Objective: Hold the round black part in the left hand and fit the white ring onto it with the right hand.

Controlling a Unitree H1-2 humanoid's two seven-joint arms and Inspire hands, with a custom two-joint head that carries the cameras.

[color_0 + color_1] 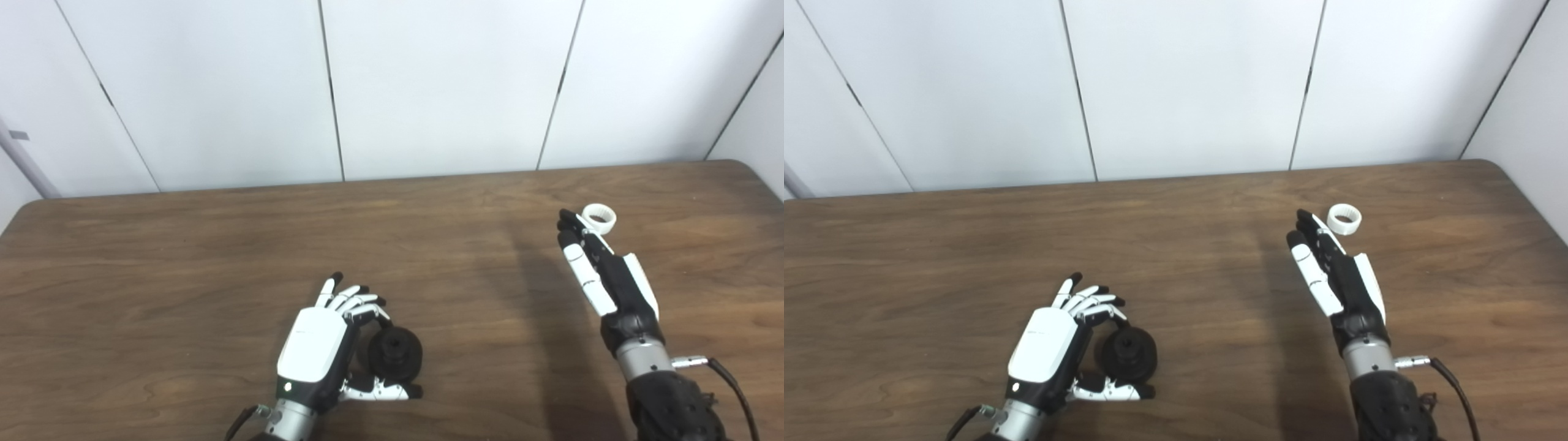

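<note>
White ring [1344, 219] clear of right hand [1335, 272]

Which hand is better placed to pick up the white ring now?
The right hand: its open fingers reach almost to the white ring. The left hand is curled around the round black part.

Left hand [318, 352]: back plate facing up, fingers [352, 300] curled and spread, thumb [383, 390] extended sideways beneath them, forming an open cradle; wrist enters from the lower edge. Right hand [603, 275]: held edge-on, fingers [579, 257] straight and together, pointing away from the forearm [667, 404], grasping nothing.
</note>
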